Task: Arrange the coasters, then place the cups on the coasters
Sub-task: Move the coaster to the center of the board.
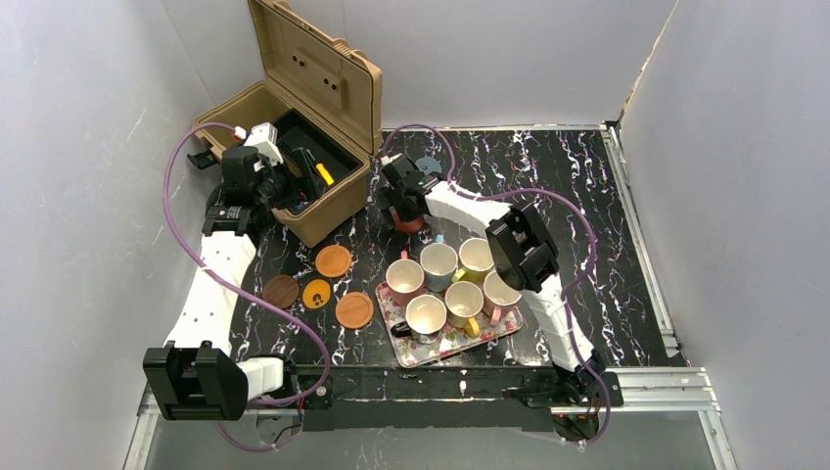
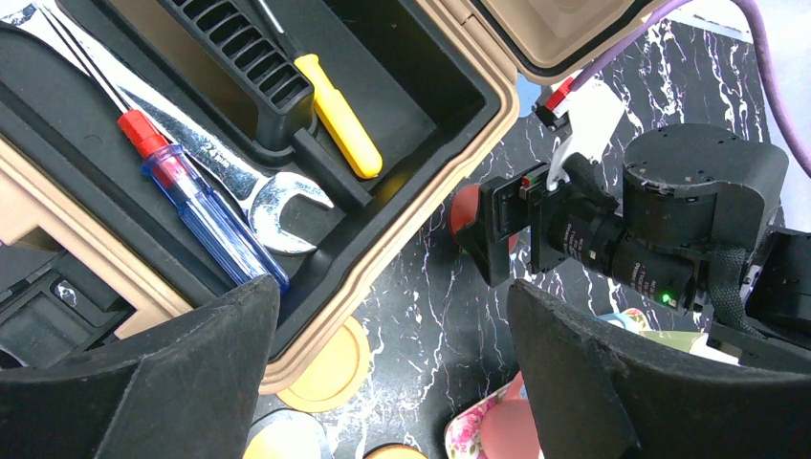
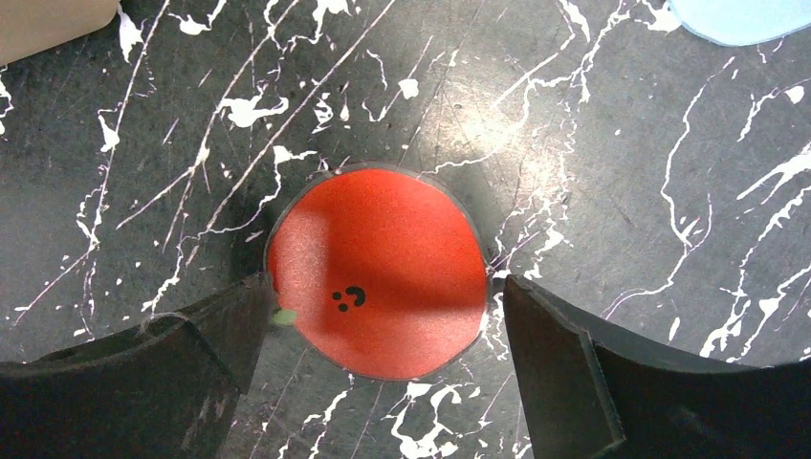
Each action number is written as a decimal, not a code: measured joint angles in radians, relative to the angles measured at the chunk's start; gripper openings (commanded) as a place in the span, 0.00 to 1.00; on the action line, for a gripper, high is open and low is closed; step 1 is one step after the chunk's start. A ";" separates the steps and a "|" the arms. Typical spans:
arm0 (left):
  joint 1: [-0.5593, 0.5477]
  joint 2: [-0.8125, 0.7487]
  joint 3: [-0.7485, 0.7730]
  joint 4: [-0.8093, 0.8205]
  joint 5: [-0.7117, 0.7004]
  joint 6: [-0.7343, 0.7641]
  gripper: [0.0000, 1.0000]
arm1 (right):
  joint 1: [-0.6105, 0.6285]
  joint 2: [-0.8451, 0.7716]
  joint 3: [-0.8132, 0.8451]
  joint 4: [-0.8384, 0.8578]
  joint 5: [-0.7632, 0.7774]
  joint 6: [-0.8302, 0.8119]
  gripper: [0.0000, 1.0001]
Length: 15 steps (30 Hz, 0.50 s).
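My right gripper (image 1: 404, 213) (image 3: 383, 308) hangs open low over a red coaster (image 1: 415, 226) (image 3: 378, 273), one finger on each side of the disc and the left fingertip at its rim. A blue-grey coaster (image 1: 428, 166) (image 3: 736, 17) lies beyond it. Two orange coasters (image 1: 334, 260) (image 1: 354, 309), a dark brown one (image 1: 281, 291) and a yellow-orange one (image 1: 316, 294) lie left of the tray. Several cups (image 1: 438, 264) stand on the floral tray (image 1: 442, 345). My left gripper (image 1: 292, 182) (image 2: 392, 382) is open and holds nothing, raised at the toolbox's front edge.
An open tan toolbox (image 1: 333, 201) (image 2: 411, 220) stands at the back left with a yellow screwdriver (image 2: 339, 120), a blue-handled screwdriver (image 2: 210, 225) and a wrench (image 2: 273, 201) inside. Its front wall hides part of an orange coaster (image 2: 325, 368) in the left wrist view.
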 measured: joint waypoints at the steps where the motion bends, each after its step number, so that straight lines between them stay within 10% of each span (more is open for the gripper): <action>1: 0.000 0.000 0.000 0.000 0.000 0.000 0.87 | 0.003 0.000 0.001 0.000 0.002 0.000 0.99; 15: 0.000 0.000 0.000 0.000 0.010 -0.002 0.86 | 0.023 0.008 0.018 -0.036 0.045 0.016 0.98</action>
